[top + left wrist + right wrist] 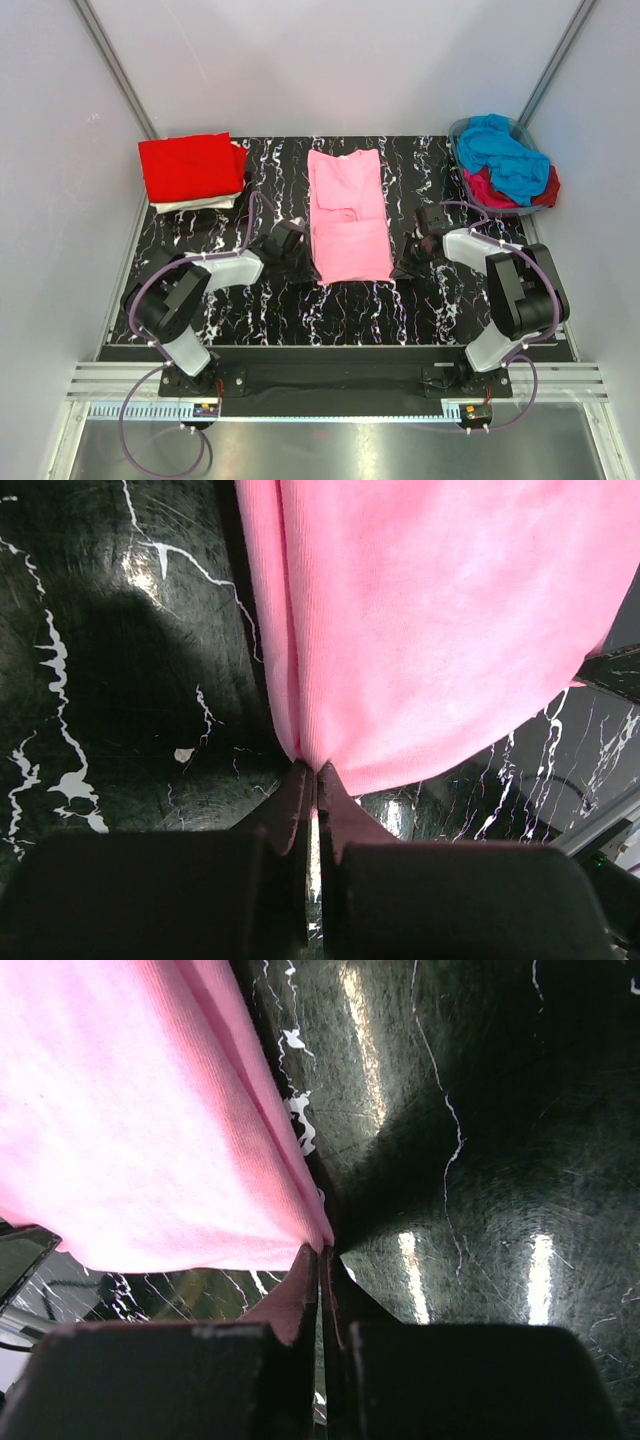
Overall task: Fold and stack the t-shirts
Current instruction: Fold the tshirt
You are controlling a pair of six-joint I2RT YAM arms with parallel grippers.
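Observation:
A light pink t-shirt [346, 212] lies folded lengthwise in the middle of the table, its near part folded up. My left gripper [303, 262] is shut on the shirt's near left corner [310, 755]. My right gripper [400, 262] is shut on its near right corner [318, 1235]. A folded red t-shirt [190, 166] lies on a folded white one [225, 201] at the back left. Bright blue [505, 150] and magenta [490, 186] shirts lie crumpled in the basket [463, 128] at the back right.
The black marbled table [270, 320] has white walls on three sides. The grey-rimmed basket stands at the table's far right corner. The arm bases stand at the near edge.

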